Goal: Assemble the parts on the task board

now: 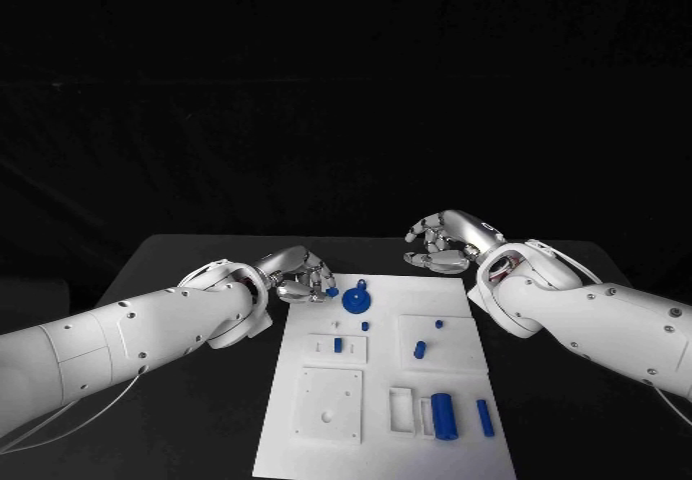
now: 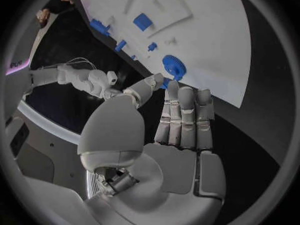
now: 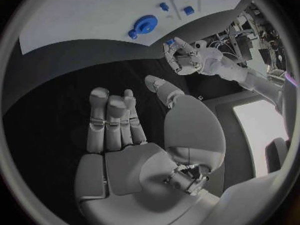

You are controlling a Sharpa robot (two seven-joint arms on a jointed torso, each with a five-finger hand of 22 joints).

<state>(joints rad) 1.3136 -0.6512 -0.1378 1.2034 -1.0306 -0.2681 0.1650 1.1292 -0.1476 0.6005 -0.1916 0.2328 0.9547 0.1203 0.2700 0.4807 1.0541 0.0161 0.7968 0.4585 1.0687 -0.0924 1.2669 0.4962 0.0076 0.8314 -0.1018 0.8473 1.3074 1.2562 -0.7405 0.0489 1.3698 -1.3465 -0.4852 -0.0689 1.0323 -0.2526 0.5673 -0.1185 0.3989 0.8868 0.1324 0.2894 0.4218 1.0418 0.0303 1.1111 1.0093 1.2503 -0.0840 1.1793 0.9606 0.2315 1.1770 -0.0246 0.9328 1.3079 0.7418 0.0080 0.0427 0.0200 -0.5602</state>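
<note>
Left robot hand [image 3: 177, 56] pinches a small blue part [image 3: 170, 42].

right hand [image 3: 125, 135] empty, blue gear [image 3: 145, 23] on task board [image 3: 81, 20]

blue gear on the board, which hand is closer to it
Left. The left hand sits at the board's far left corner, its fingertips just beside the gear. The right hand hovers past the board's far right corner, farther from the gear.

The task board [image 1: 378, 400] looks matt white, its blue parts [image 1: 444, 415] probably smooth plastic, the table [image 1: 173, 400] matt black.
</note>
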